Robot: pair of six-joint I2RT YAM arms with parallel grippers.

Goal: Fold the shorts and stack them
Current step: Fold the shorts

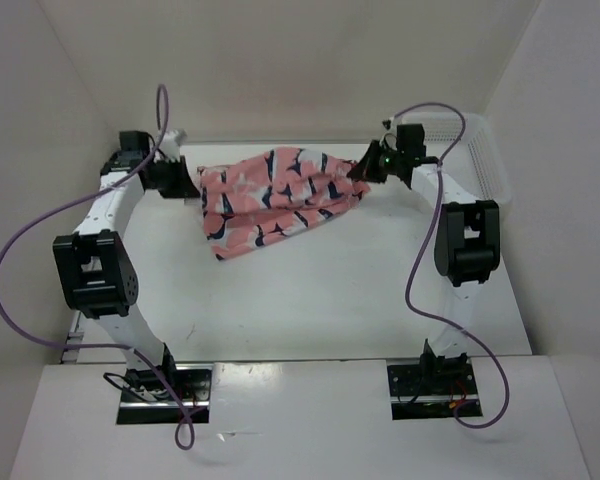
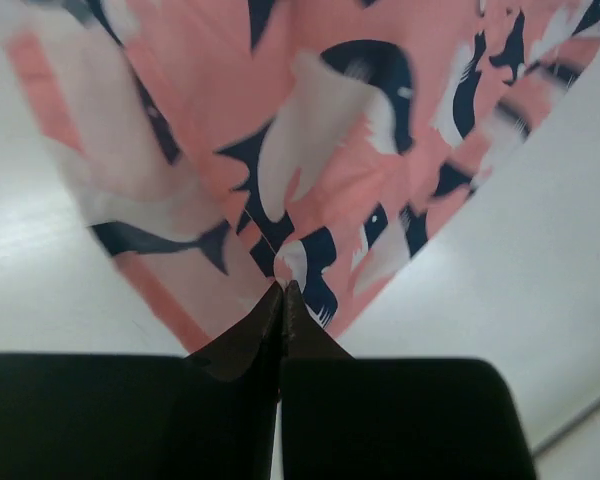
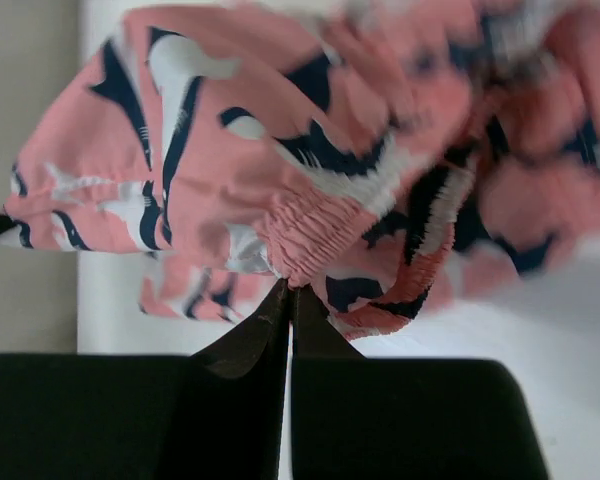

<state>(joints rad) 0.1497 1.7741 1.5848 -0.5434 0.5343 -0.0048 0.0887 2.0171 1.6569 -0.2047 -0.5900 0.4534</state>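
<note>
Coral-pink shorts (image 1: 275,198) with navy and white whale shapes hang stretched between both arms at the back of the table, sagging down toward the left front. My left gripper (image 1: 192,183) is shut on the left edge of the shorts (image 2: 320,160), the cloth pinched at the fingertips (image 2: 283,290). At the right end, my right gripper (image 1: 361,166) is shut on the gathered elastic waistband (image 3: 320,235) of the shorts (image 3: 280,150), the tips (image 3: 288,290) closed on it.
A white mesh basket (image 1: 480,160) stands at the back right, just beyond the right arm. White walls close in the table on the left, back and right. Purple cables loop from both arms.
</note>
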